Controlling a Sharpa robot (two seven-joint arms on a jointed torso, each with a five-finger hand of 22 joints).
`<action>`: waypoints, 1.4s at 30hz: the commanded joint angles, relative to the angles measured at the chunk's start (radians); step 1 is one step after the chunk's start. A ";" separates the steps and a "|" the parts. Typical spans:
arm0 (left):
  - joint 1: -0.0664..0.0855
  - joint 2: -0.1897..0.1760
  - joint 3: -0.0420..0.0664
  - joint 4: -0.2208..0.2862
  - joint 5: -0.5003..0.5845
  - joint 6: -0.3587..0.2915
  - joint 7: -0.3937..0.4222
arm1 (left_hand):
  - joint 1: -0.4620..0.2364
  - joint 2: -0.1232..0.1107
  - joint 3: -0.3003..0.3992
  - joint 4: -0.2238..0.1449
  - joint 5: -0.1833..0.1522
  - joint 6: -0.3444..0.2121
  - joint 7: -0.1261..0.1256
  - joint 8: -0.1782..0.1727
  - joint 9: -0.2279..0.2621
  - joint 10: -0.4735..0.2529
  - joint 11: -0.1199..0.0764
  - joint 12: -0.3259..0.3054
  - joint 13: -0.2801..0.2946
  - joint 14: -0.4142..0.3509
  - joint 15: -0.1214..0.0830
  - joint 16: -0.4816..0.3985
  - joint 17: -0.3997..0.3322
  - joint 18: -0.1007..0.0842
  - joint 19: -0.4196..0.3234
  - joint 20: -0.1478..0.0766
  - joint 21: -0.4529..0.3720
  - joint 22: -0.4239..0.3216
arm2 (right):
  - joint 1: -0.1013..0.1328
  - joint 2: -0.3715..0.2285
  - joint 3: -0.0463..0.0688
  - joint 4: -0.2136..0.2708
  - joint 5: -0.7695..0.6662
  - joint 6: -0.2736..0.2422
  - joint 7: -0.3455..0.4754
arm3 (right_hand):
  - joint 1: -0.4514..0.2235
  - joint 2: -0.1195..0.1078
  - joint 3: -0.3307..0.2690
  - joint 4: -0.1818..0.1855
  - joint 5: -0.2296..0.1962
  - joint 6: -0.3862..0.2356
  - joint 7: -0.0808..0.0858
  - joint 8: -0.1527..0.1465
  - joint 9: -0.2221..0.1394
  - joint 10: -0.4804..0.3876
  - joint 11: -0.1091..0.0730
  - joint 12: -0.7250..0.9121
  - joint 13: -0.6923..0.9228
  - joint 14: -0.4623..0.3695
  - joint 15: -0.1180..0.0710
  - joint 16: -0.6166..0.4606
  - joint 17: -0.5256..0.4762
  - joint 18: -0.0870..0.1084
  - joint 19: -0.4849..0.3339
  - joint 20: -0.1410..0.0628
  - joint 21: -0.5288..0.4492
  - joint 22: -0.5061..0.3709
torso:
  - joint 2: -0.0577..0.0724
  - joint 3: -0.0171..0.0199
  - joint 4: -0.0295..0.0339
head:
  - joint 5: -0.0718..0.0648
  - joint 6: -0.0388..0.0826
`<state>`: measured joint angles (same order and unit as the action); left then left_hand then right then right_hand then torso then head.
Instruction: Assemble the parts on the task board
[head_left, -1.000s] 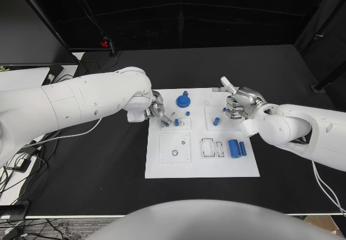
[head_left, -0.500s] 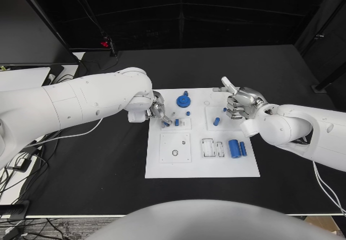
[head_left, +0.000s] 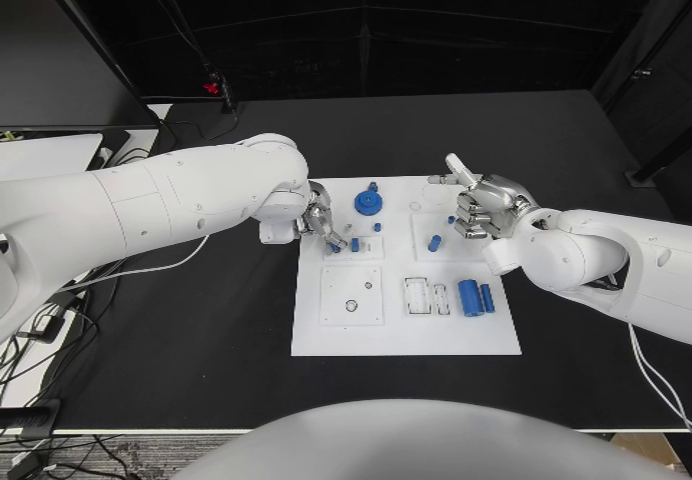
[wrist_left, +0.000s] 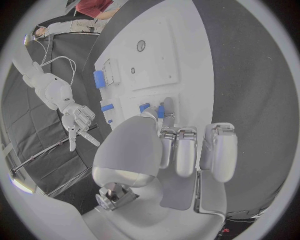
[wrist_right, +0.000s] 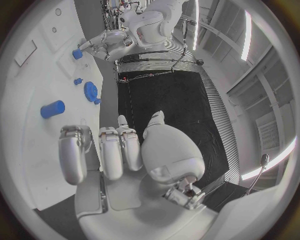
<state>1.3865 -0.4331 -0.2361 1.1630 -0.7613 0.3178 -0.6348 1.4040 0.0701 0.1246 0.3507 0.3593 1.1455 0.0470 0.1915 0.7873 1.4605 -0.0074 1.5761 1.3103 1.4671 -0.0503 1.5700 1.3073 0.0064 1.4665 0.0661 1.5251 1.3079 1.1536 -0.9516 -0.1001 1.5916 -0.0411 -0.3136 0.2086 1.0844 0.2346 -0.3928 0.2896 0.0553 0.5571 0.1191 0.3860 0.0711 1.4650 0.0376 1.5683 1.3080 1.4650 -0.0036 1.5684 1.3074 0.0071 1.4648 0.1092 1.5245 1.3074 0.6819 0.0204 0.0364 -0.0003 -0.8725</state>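
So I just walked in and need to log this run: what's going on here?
A two-armed robot is assembling small blue parts on a white task board. Its left hand is at the board's far left corner, fingers down by a small blue peg. Its right hand hovers curled over the far right side. A blue gear and two blue cylinders lie on the board.

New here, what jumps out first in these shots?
The white rectangular task board mid-table, dotted with small blue parts: a round blue gear near its far edge and a fat blue cylinder toward its right side. The silver left hand and silver right hand flank its far end.
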 joint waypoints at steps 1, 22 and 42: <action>0.000 0.002 0.000 -0.003 0.001 0.019 -0.004 | 0.031 0.045 0.113 -0.063 -0.006 0.017 -0.015 0.001 0.000 0.110 -0.015 -0.005 0.261 0.104 -0.008 0.001 0.263 0.012 0.044 -0.005 -0.007 0.239 | 0.001 -0.001 0.000 0.003 -0.001 0.003 0.012 | 0.003 0.009 -0.005 0.000 0.001 -0.009 0.001 0.002 0.001 0.106 0.004 0.002 0.263 0.106 0.003 0.002 0.263 0.014 0.033 0.004 -0.006 0.235 | 0.000 -0.0004 0.0004 | -0.003 0.000; -0.001 0.000 0.000 -0.006 0.001 0.049 -0.014 | 0.022 0.042 0.126 -0.064 -0.014 0.016 -0.014 0.001 0.001 0.110 -0.014 -0.005 0.261 0.104 -0.007 0.001 0.263 0.012 0.045 -0.004 -0.006 0.239 | 0.001 0.000 0.000 0.002 -0.001 0.003 0.018 | 0.003 0.009 -0.005 0.000 0.001 -0.009 0.001 0.002 0.001 0.106 0.004 0.002 0.263 0.106 0.003 0.002 0.263 0.014 0.032 0.004 -0.007 0.235 | 0.000 -0.0004 0.0002 | -0.003 0.000; -0.007 0.004 0.000 -0.018 0.001 0.035 -0.008 | 0.010 0.038 0.135 -0.063 -0.025 0.014 -0.013 0.000 0.003 0.110 -0.013 -0.005 0.261 0.104 -0.007 0.001 0.263 0.014 0.038 -0.003 -0.013 0.236 | 0.001 0.002 0.000 0.003 -0.001 0.003 0.018 | 0.003 0.011 -0.004 0.000 0.002 -0.010 0.002 0.004 0.001 0.106 0.005 0.002 0.263 0.106 0.003 0.002 0.263 0.014 0.031 0.004 -0.007 0.234 | 0.001 -0.0004 -0.0006 | -0.004 0.000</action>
<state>1.3849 -0.4298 -0.2332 1.1484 -0.7574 0.3493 -0.6357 1.3955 0.0786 0.1248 0.3509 0.3379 1.1455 0.0470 0.1881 0.7899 1.4607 -0.0074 1.5762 1.3099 1.4678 -0.0497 1.5700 1.3073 0.0064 1.4665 0.0660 1.5173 1.3076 1.1534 -0.9504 -0.1002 1.5917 -0.0411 -0.3136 0.2161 1.0843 0.2346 -0.3929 0.2896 0.0553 0.5535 0.1227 0.3860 0.0711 1.4650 0.0376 1.5684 1.3080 1.4650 -0.0035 1.5684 1.3073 0.0071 1.4648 0.1092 1.5206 1.3073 0.6820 0.0201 0.0355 -0.0031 -0.8725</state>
